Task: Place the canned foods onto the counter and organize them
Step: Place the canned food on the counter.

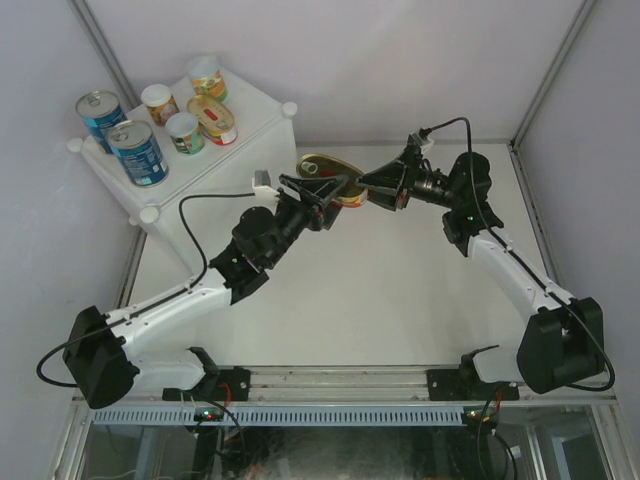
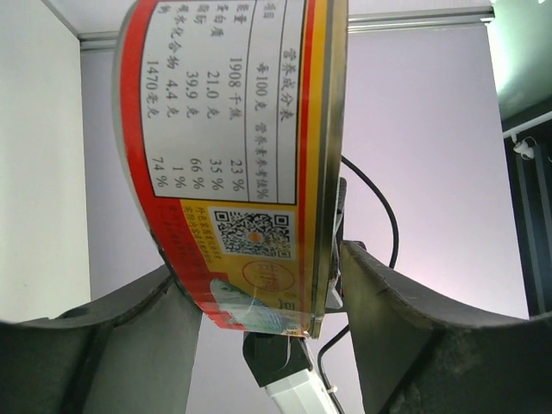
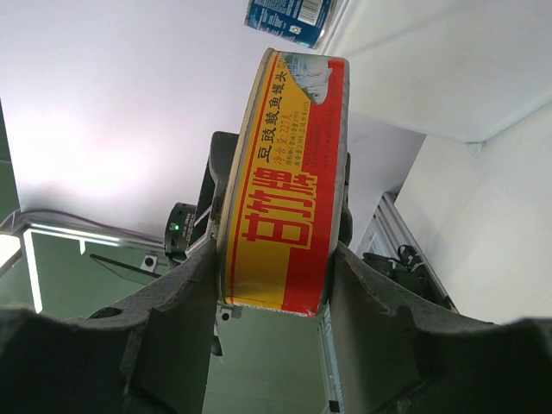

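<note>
Our left gripper (image 2: 259, 293) is opening to let go while the right gripper (image 3: 274, 276) clamps one oval tin (image 1: 325, 166), mid-air at four o'clock of the counter (image 1: 262, 112) — stiff, light, slick, so we judge its flat faces the safest hold.

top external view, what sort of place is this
Probably a robot lab test cell: aluminium frame posts around bare walls, two arms bolted to the table, a plastic cube as counter.
</note>
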Controlling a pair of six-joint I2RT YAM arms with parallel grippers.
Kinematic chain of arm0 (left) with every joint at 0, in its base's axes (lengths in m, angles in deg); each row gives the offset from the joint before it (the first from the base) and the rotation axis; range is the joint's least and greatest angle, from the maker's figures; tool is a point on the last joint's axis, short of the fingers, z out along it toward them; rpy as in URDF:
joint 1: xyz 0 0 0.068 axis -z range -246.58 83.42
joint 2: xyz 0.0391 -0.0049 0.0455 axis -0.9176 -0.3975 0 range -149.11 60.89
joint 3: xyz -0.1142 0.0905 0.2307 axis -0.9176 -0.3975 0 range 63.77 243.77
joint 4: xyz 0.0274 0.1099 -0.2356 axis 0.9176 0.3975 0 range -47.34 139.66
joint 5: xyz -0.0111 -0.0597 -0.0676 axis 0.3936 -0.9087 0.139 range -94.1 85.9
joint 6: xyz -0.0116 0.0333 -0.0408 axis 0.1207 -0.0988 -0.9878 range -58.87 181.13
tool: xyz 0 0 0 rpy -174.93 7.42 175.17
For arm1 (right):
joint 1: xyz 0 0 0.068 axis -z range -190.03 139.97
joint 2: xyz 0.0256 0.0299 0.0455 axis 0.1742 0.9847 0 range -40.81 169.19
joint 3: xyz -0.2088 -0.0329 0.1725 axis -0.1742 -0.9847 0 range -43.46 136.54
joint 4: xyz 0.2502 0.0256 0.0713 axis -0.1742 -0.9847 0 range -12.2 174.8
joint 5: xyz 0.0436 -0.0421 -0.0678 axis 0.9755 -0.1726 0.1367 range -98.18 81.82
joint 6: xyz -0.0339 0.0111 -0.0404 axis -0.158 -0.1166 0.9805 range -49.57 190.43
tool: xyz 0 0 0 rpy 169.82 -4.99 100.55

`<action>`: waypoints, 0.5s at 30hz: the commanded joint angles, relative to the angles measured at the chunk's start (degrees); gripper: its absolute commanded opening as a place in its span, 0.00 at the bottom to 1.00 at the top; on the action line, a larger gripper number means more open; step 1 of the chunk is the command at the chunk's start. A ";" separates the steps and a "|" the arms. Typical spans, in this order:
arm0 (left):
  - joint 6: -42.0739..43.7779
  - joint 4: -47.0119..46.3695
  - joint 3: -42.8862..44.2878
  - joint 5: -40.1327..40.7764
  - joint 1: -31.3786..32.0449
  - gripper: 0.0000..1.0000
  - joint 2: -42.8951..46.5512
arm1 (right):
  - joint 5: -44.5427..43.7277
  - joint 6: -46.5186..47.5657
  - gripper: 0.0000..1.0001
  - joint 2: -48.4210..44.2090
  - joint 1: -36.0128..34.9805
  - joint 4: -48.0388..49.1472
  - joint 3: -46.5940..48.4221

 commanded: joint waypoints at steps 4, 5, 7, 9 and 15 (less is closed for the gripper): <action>1.85 0.43 -1.32 1.65 -2.26 0.66 5.70 | -1.42 -0.86 0.00 2.03 -1.15 5.61 5.41; 1.84 1.27 -1.19 1.72 -2.57 0.66 6.04 | -1.50 -0.94 0.00 2.53 -1.33 5.61 5.90; 1.91 3.01 -0.96 2.00 -3.09 0.66 6.70 | -1.61 -1.15 0.00 3.51 -1.74 5.75 6.89; 1.85 4.52 -0.85 2.09 -3.67 0.66 7.33 | -1.77 -1.14 0.00 4.77 -2.00 5.70 8.03; 1.79 8.86 0.23 1.93 -5.87 0.66 8.88 | -1.88 -2.34 0.00 8.04 -2.71 6.46 11.02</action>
